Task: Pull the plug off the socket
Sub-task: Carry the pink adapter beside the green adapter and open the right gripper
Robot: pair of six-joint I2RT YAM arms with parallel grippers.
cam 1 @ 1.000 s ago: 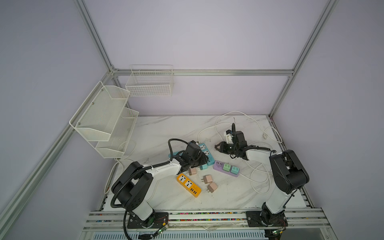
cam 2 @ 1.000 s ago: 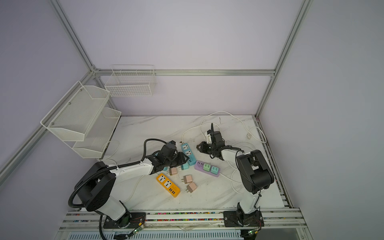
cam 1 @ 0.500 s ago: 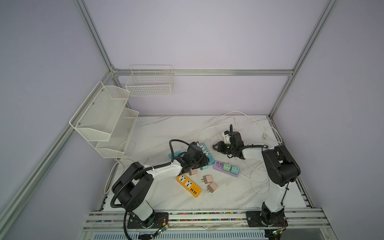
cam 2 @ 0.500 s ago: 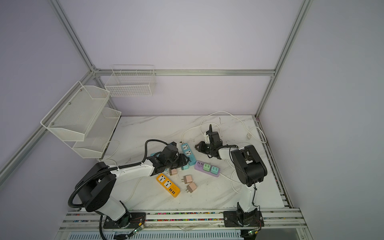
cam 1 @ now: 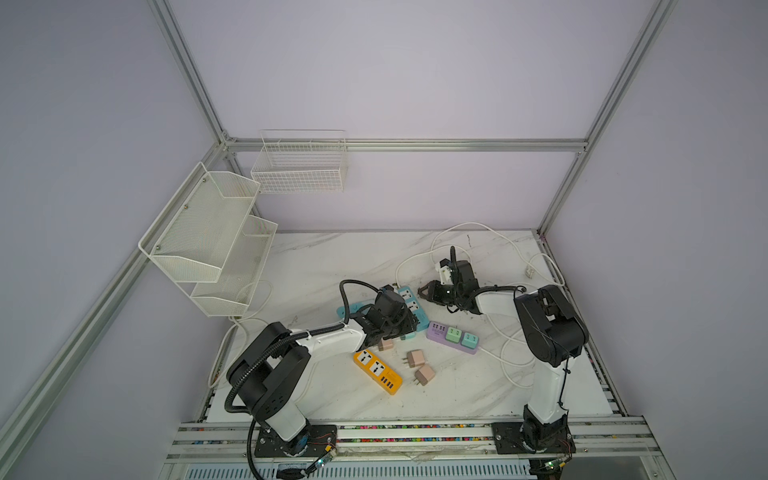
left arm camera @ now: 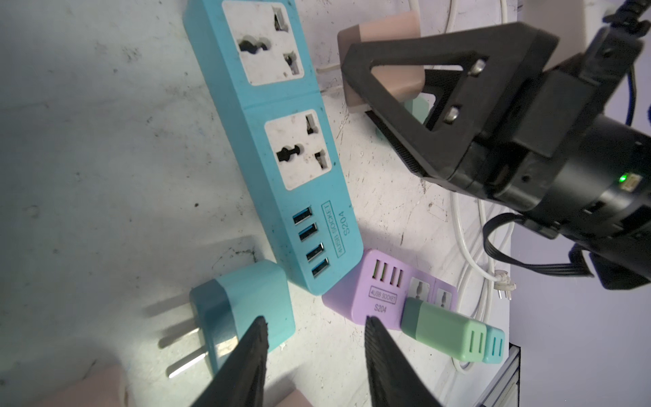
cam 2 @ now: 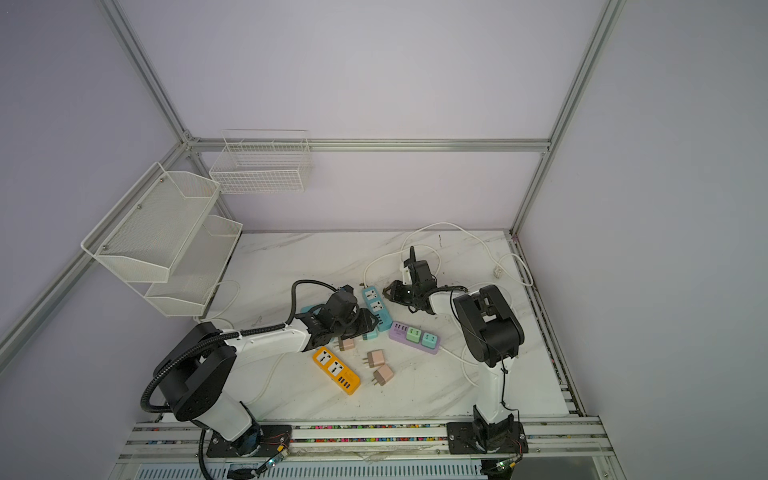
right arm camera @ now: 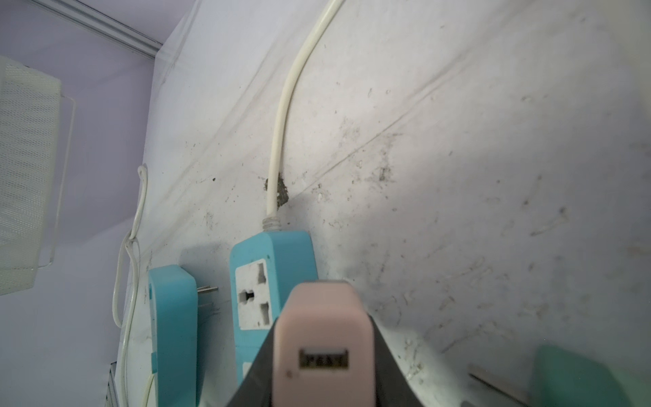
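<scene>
right gripper [cam 1: 424, 290] clamped tight on the pink plug [right arm camera: 320, 313], a jaw on each side, its usb port facing the wrist camera. the plug sits just right of the far end of the blue power strip [left arm camera: 278, 141]. its prongs are bare and point at the strip's side, out of any socket. both sockets on that strip are empty. a white cord [right arm camera: 281, 123] leaves the strip's far end.

left gripper [left arm camera: 315, 324] partly open with nothing between the jaws, down by the strip's near end. a loose teal plug [left arm camera: 246, 303] lies flat on the table [cam 1: 332, 266] just beside one finger; contact unclear.

purple strip [left arm camera: 373, 285] just beside the blue strip's near corner, with a green plug [left arm camera: 440, 331] and a small teal plug [left arm camera: 495, 345] seated in it. orange strip [cam 1: 377, 371] lies nearer and to the left. loose pink plugs [cam 1: 414, 358] lie just beside it.
</scene>
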